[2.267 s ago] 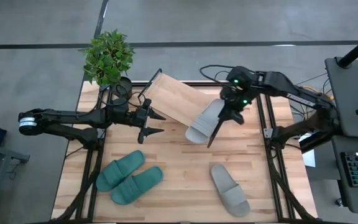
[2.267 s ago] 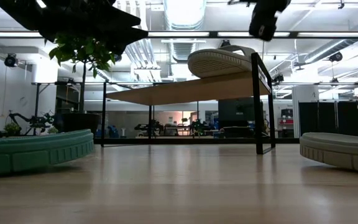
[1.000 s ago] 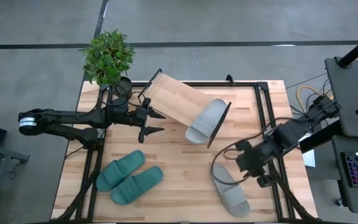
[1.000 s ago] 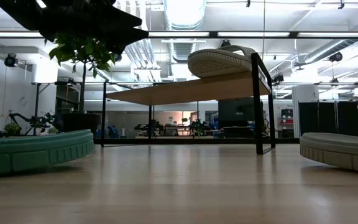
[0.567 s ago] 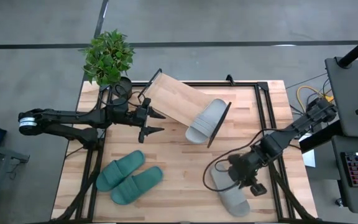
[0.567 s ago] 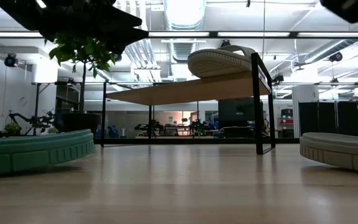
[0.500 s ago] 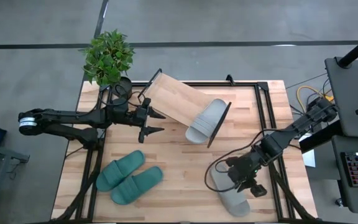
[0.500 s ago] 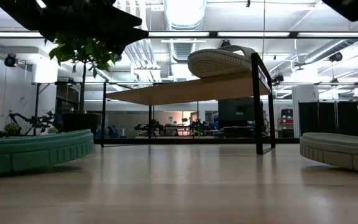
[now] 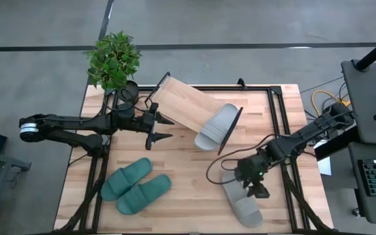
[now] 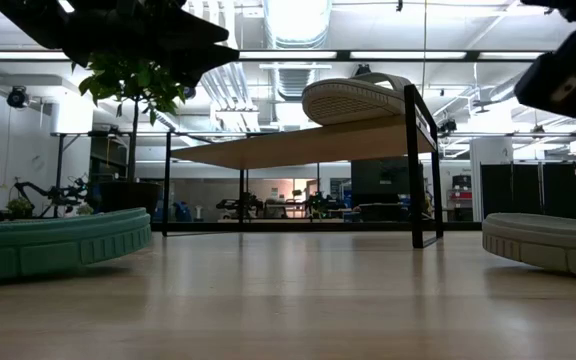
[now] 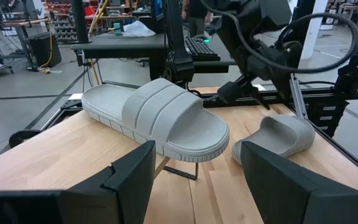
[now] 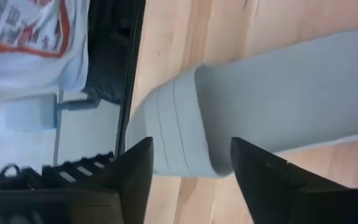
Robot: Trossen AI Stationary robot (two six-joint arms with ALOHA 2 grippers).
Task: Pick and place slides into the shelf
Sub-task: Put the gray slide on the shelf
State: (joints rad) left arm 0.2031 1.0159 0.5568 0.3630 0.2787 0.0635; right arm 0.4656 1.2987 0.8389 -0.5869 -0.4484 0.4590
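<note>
One light grey slide lies sole-down on the lower end of the slanted wooden shelf, against its black wire edge; the left wrist view shows this slide too. The second grey slide lies flat on the table near its right side. My right gripper hangs open above that slide's strap end, well clear of it in the low view. The two teal slides lie side by side near the table's near-left. My left gripper waits open, left of the shelf.
A potted plant stands at the far-left corner behind the shelf. Black frame rails run along the table's right and left sides. Bare wooden tabletop lies between the teal pair and the grey slide.
My right gripper has moved toward the table's near edge and come down over the grey slide on the table, entering the low view's top right. Both grey slides, the teal pair and the shelf have stayed where they were.
</note>
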